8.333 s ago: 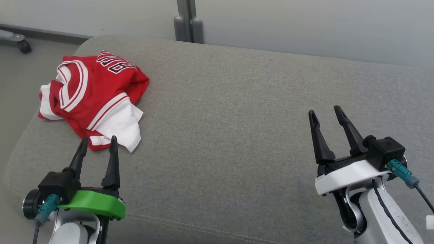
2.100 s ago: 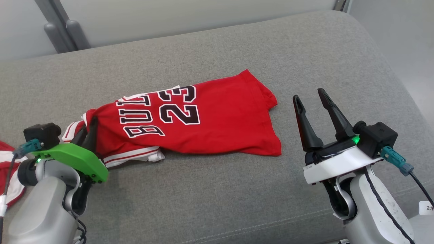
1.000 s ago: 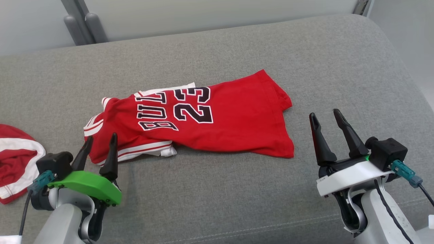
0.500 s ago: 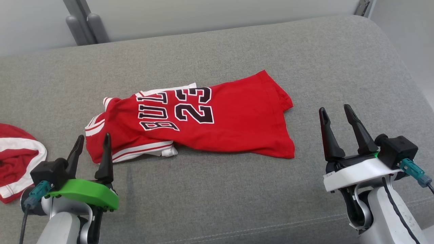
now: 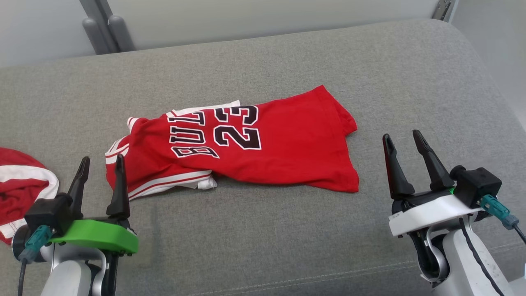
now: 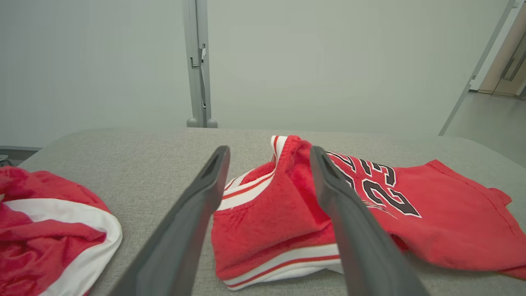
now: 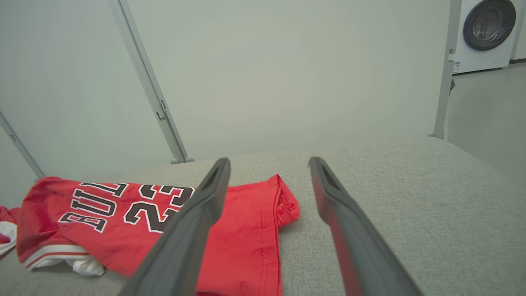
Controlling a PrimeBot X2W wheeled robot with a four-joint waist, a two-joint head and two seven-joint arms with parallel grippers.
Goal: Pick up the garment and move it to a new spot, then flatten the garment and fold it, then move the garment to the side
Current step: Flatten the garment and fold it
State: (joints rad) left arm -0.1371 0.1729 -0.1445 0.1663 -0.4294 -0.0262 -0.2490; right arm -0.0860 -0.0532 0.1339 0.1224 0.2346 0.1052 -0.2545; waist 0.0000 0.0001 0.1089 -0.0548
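— On the middle of the grey woven-fabric cushion (image 5: 263,242), what is lying there?

— A red fabric jersey (image 5: 287,152) with black, white-edged lettering, "BULLS 23", and white-and-red striped trim. It rests on the cushion and nothing grips it.

— Which way does it run?

— Its long axis goes across the head view from left to right, a little slanted. The straight hem points to the robot's right, and the neck end points to its left. The print lies sideways, with the tops of the letters toward the neck end.

— Is it flat?

— The hem half is fairly flat. The left end is bunched, with striped trim and a white piece showing from under the near edge.

— And the hands?

— The left hand (image 5: 102,157), on its green bracket, has its fingers spread wide and holds nothing. Its tips are right at the bunched end, which in the left wrist view lies ahead between the two fingers. I cannot tell whether they touch. The right hand (image 5: 401,134), on its white bracket, is also spread wide and empty. It is near the hem, on its right, and apart from it.

— Anything else?

— A crumpled red-and-white cloth (image 5: 20,185) at the cushion's left edge, apart from the jersey.
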